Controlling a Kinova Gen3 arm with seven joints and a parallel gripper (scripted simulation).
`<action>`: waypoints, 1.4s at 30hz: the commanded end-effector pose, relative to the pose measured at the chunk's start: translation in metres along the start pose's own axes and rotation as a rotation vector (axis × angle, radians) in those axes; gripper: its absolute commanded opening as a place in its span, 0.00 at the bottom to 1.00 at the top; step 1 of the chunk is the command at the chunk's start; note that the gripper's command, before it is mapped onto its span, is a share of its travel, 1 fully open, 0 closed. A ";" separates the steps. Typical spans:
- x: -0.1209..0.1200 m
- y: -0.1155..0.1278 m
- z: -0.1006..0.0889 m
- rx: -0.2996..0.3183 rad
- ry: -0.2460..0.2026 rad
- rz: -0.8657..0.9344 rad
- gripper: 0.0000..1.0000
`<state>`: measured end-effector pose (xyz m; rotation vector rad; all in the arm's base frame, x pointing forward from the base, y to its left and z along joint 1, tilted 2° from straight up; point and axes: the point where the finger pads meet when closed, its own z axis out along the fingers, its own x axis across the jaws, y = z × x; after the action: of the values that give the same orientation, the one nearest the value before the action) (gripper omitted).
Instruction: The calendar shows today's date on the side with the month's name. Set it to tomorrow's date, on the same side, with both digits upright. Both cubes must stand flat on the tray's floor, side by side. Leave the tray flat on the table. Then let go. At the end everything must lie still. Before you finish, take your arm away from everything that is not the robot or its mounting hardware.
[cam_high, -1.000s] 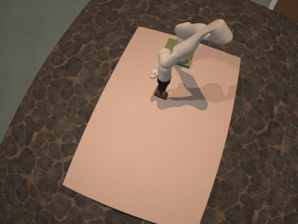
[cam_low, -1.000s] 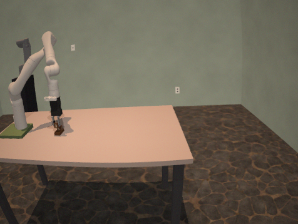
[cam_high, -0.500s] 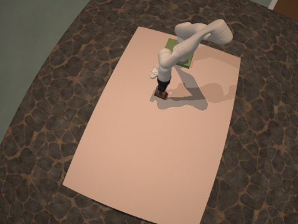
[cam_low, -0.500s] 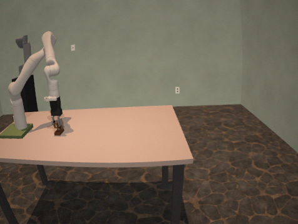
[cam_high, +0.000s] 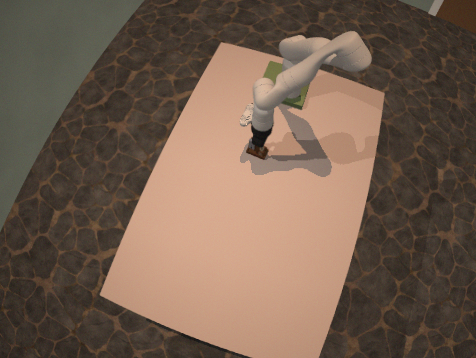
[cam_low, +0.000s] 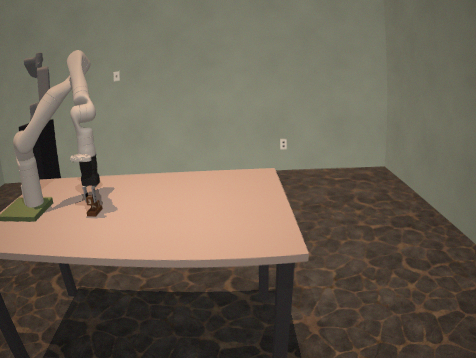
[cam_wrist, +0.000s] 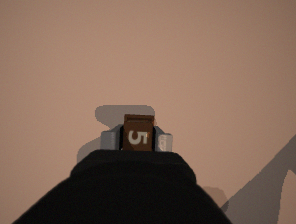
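Note:
My gripper (cam_wrist: 138, 134) points straight down over the pink table top, near the arm's base. It is shut on a small brown calendar cube (cam_wrist: 139, 133), with one light finger on each side of it. The cube's face toward the wrist camera shows a white 5. In the top and exterior views the cube (cam_high: 257, 150) (cam_low: 93, 207) is low under the gripper (cam_high: 259, 144), at or just above the table top; I cannot tell if it touches. The brown tray shows on the table under the gripper; I cannot make out a second cube in any view.
The arm's green base plate (cam_high: 292, 89) (cam_low: 25, 209) is at the table's back edge, close to the gripper. The table's front edge (cam_low: 150, 260) is far from the cube. The arm's shadow (cam_high: 310, 150) falls to the right of it.

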<state>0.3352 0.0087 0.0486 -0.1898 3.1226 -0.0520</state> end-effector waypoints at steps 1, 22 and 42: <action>0.000 0.000 0.001 0.000 0.000 0.001 0.60; 0.000 0.000 0.017 0.000 0.000 0.001 0.60; 0.000 0.000 0.024 0.000 0.000 0.001 0.60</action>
<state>0.3353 0.0078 0.0249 -0.1894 3.1232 -0.0524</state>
